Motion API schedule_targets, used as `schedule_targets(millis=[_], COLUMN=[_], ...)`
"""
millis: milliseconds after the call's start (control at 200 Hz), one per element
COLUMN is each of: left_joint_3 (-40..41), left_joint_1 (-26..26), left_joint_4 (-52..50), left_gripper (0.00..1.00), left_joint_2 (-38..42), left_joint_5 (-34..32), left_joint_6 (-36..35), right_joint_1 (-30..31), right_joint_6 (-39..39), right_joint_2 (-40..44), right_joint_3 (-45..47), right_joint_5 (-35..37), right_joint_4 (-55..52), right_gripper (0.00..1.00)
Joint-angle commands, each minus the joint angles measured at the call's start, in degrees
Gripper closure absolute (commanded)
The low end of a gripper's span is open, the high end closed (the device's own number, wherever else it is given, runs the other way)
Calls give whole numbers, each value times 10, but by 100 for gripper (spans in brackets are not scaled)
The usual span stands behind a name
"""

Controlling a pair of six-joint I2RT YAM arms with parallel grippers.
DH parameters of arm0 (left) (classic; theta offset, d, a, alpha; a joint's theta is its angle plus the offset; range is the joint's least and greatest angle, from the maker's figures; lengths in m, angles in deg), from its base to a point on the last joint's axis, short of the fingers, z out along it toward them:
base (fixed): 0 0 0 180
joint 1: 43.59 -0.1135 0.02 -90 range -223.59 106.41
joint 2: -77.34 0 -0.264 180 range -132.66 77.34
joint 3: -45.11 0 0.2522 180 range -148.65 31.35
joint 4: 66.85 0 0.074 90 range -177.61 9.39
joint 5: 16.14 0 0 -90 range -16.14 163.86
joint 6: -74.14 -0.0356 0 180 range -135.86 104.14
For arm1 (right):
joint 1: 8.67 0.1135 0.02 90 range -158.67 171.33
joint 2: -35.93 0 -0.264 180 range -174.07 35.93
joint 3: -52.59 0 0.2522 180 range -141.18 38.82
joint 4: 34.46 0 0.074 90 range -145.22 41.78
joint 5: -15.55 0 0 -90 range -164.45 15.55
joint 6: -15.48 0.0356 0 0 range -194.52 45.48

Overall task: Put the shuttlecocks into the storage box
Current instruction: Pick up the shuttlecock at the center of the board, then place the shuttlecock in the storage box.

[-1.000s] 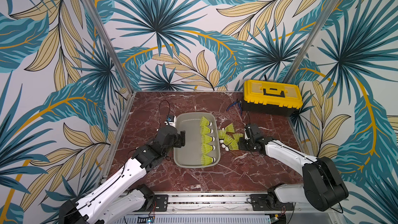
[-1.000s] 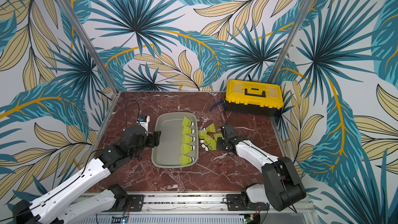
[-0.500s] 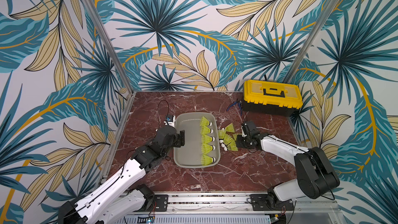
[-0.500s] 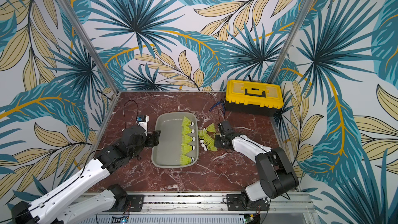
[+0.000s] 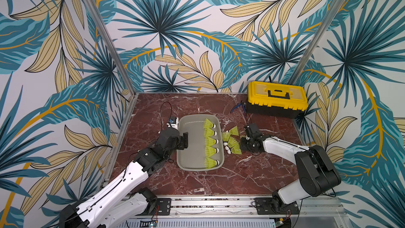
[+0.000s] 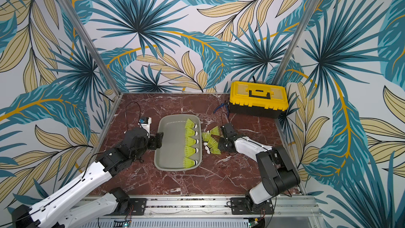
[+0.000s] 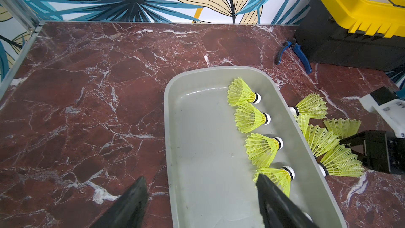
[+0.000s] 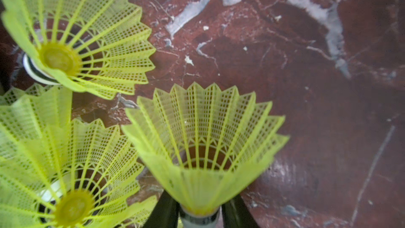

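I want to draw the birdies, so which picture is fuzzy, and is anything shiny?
Right wrist view: the shuttlecock gripped by the right end effector is blurry; left wrist view: a white glare streak on the storage box floor; both top views look sharp.

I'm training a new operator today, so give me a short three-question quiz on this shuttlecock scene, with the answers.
1. How many shuttlecocks lie inside the storage box?
2. True or false: the left gripper is shut.
3. What is the right gripper closed on? A the pliers, B a shuttlecock, C the toolbox handle.
Key: 1 five; 2 false; 3 B.
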Motion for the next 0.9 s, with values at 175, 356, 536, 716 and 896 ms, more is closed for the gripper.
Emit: schedule_targets(millis=[175,356,536,716,896], left_joint_3=[-9,-28,-75,-173,-236], left_joint_1=[-5,-6,-16,-20,-20], left_joint_4=[8,15,32,-7,-13], left_gripper=[20,19,17,18,19], left_joint_2=[0,-15,-70,-158,-212], left_joint_5=[5,67,204,314,392], left_joint_6=[-16,-55,-104,-140,-199], right_joint_1=[-2,-2,-1,-1,1], right_joint_6=[14,-89,-242,-354,-391], right_joint_2=[41,135,227,267,225], right_joint_3=[19,33,41,35,-32], right_joint_5=[47,25,-98,-216,-310], right_joint_4=[9,21,65,82,12], right_gripper=[77,77,77,78,78])
